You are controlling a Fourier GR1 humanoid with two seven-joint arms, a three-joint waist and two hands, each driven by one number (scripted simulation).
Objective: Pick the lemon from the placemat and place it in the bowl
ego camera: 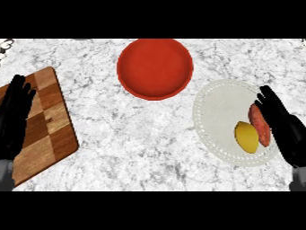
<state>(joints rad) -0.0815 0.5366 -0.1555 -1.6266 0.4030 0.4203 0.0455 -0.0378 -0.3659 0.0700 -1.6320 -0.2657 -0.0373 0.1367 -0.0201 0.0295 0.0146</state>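
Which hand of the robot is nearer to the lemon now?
The right hand. It is just right of the lemon, beside the sweet potato. The left hand is far left, over the cutting board.

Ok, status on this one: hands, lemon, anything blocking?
Both hands open, left hand over cutting board, right hand beside placemat. Lemon on placemat, ungrasped. Sweet potato touching lemon. Bowl empty.

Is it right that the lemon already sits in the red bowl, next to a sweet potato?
No. The head view shows the lemon on the white placemat, beside the sweet potato; the red bowl holds nothing.
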